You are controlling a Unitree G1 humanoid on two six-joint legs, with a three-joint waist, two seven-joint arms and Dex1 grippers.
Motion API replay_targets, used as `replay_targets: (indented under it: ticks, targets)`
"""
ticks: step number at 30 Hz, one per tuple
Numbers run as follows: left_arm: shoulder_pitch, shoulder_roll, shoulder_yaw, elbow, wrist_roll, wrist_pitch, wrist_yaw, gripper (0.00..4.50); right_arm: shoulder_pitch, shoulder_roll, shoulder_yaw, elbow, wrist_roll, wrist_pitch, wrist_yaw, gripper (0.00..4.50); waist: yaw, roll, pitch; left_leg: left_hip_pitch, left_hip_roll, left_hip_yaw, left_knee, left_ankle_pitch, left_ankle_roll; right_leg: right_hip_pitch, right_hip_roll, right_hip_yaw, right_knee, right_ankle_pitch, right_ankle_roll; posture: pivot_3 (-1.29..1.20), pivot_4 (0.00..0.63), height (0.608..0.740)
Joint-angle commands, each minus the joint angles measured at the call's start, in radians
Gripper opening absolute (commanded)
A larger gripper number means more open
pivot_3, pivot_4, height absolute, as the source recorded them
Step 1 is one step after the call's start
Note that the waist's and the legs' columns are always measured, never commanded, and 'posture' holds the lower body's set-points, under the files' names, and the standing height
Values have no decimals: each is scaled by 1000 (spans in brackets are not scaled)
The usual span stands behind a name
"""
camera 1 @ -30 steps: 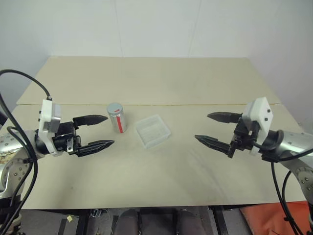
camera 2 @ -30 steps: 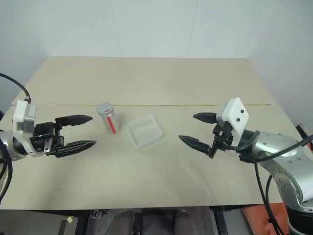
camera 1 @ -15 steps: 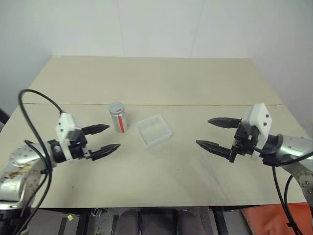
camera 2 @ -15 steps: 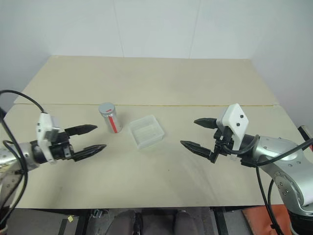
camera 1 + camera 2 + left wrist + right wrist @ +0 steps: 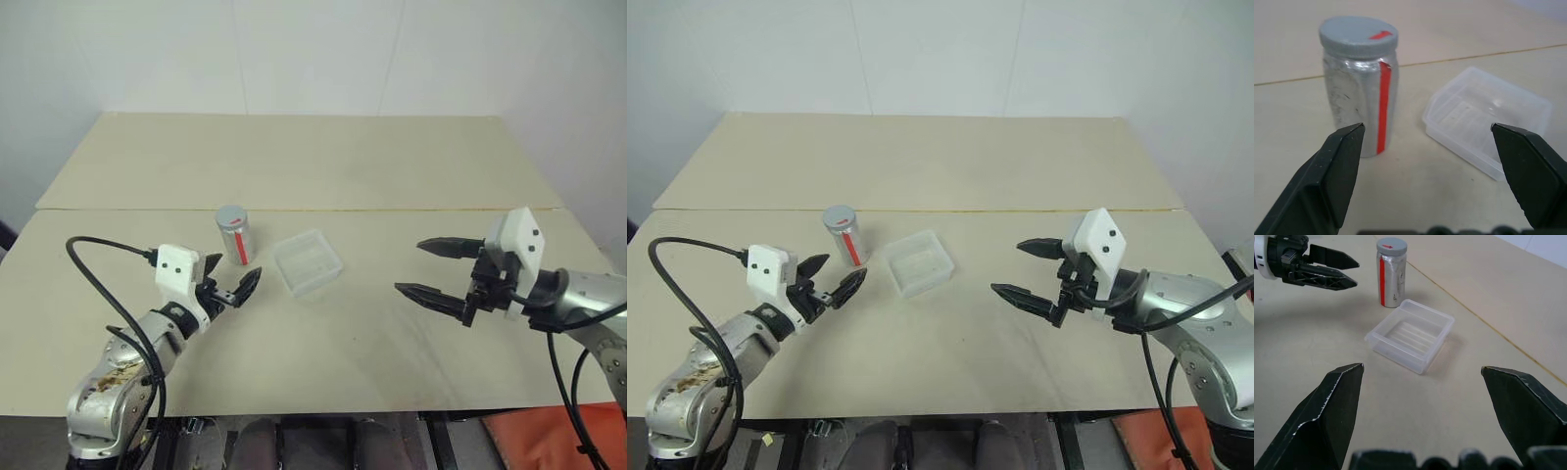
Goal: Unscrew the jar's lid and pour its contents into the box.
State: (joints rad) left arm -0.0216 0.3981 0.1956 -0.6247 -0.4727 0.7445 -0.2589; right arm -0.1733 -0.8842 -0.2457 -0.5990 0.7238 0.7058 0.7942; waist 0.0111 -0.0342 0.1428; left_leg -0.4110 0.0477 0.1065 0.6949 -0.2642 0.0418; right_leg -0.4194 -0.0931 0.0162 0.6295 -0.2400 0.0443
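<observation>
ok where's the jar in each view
Left eye: jar left of centre, beside the box.
Right eye: jar left of centre.
Left wrist: jar just past one claw finger.
Right wrist: jar behind the box.
Shared landmark: its red stripe.

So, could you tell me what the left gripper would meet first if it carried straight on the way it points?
Most likely the jar: the left gripper, open, points at it, though the box lies close beside that line.

My beige tabletop (image 5: 323,157) has a seam (image 5: 392,209) running across it. Behind it stands a plain white wall (image 5: 294,54)
</observation>
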Motion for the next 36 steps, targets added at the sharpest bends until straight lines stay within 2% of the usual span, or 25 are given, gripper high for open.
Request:
replay_targets:
  ticks: [1,9,14,24,36]
  targets:
    - [-3,-23,-13,-53,64,-35,74,4497,-14,-13,-39,-15,-2,-25,1,4491,1,0,0,0,0,0,0,0,0,0,0,0,0,0,0,0,150,740]
    - [-69,-109,-145,44,274,-163,205,4497,-31,-11,-36,-14,-4,-25,-1,4491,5,0,0,0,-1,0,0,0,0,1,-1,0,-1,0,0,0,150,740]
    - [-103,-196,-166,70,317,-147,272,4497,-44,-10,-41,-17,2,-23,-6,4491,3,-1,0,0,-1,0,0,0,0,1,0,0,-1,0,0,0,150,740]
    - [-133,-288,-203,137,419,-175,353,4497,-56,-8,-50,-25,18,-19,-13,4491,3,-1,0,0,-1,-1,0,0,0,1,-1,0,-1,0,0,0,150,740]
    - [-192,-340,-205,251,458,-233,365,4497,-52,-4,-59,-37,28,-20,-14,4491,2,-1,0,0,-1,-2,0,0,0,1,-1,0,-1,0,0,0,150,740]
